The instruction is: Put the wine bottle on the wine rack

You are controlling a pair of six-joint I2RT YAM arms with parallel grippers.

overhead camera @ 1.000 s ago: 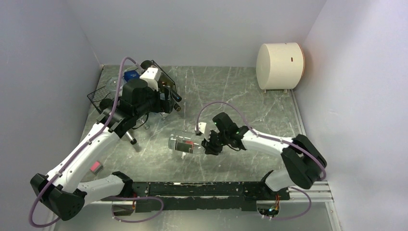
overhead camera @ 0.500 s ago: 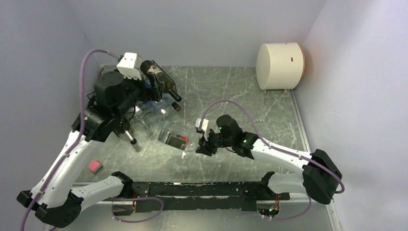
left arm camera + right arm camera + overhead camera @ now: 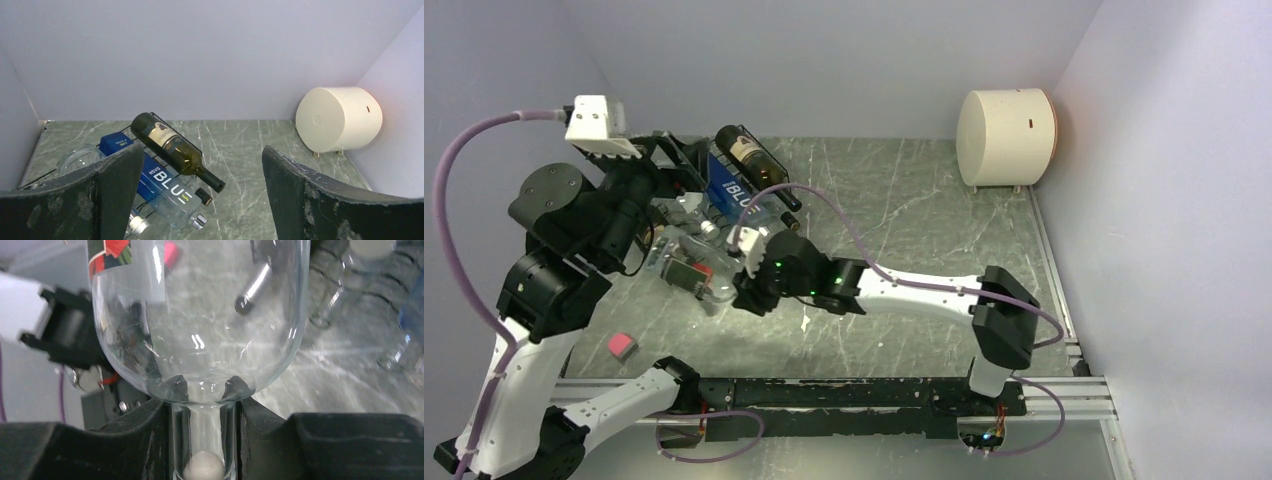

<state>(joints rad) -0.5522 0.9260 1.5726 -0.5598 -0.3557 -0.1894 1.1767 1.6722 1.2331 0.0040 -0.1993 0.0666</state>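
Tabletop (image 3: 904,200): right tool (image 3: 202,412) clamps wine bottle (image 3: 200,315).

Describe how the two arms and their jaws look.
Left arm and right arm: white link shells, black joint housings, each trailed by a lilac cable. A white camera box tops the left wrist. Green lights dot the right arm. The jaws are black and scuffed.

The right gripper (image 3: 202,390) has carried the clear bottle (image 3: 689,272) from the middle of the table (image 3: 904,200) leftward to the rack (image 3: 679,158). The left gripper (image 3: 202,195) has lifted away from it.
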